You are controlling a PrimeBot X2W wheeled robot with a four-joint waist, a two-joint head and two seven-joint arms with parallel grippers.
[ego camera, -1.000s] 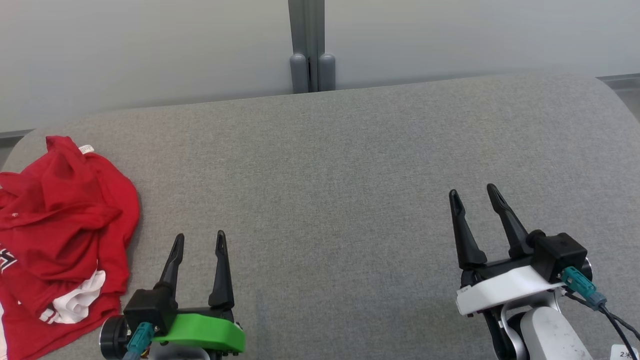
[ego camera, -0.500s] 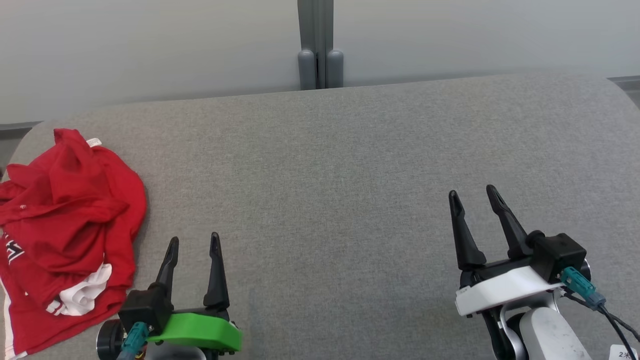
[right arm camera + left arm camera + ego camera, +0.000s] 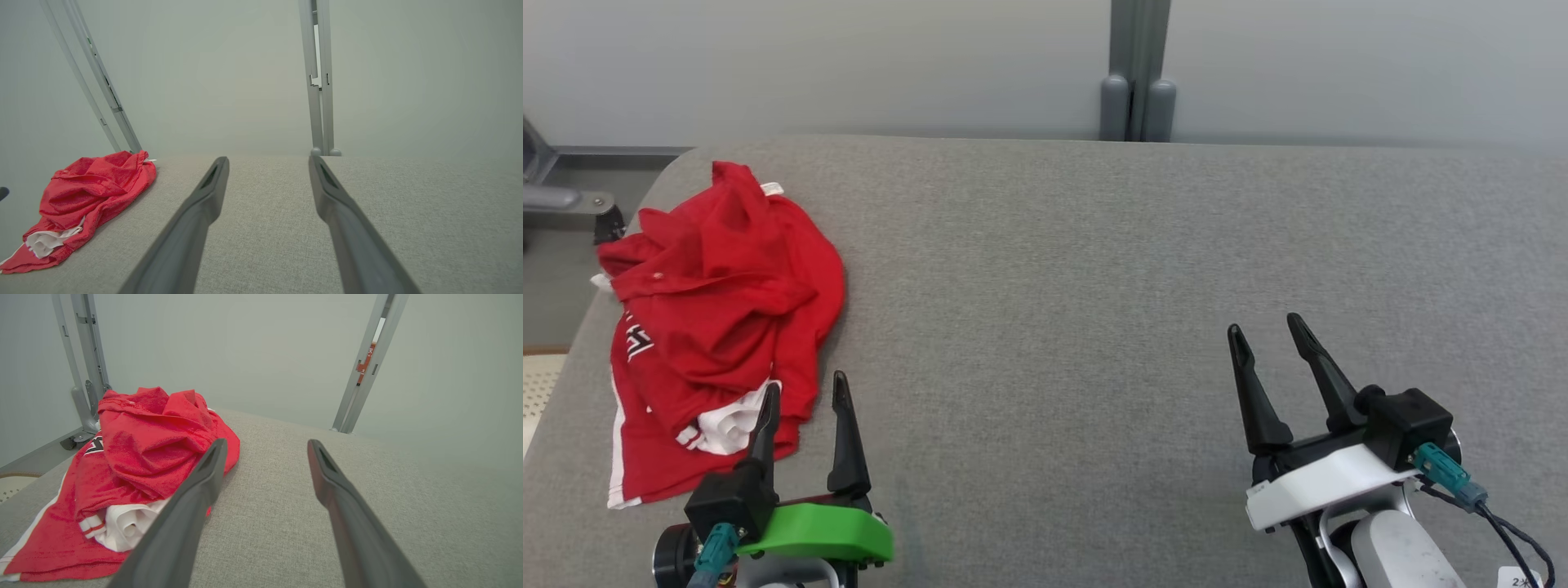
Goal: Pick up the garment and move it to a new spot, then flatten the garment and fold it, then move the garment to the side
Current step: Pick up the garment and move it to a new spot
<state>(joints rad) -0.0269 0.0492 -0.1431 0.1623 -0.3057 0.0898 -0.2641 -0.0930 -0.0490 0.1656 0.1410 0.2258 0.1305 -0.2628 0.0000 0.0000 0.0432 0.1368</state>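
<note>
The garment [image 3: 715, 318] is a crumpled red shirt with white trim, heaped near the left end of the grey padded table [image 3: 1094, 261]. In the left wrist view the garment [image 3: 139, 457] bulks up just ahead and left of the fingers. My left gripper [image 3: 805, 392] stands open at the garment's near right edge, its left fingertip overlapping the white fold, nothing between the fingers. My right gripper [image 3: 1264, 331] is open over bare fabric at the lower right, far from the garment [image 3: 86, 192], which lies at the left of the right wrist view.
A grey upright post [image 3: 1139, 73] stands behind the table's far edge against a pale wall. Beyond the table's left end are a metal frame foot [image 3: 572, 200] and floor. Bare grey table surface stretches between the two grippers.
The head camera has swung left, so the whole picture shifted right. The left gripper has closed in on the garment's near right edge. The right gripper has moved a little left over the table and turned slightly.
</note>
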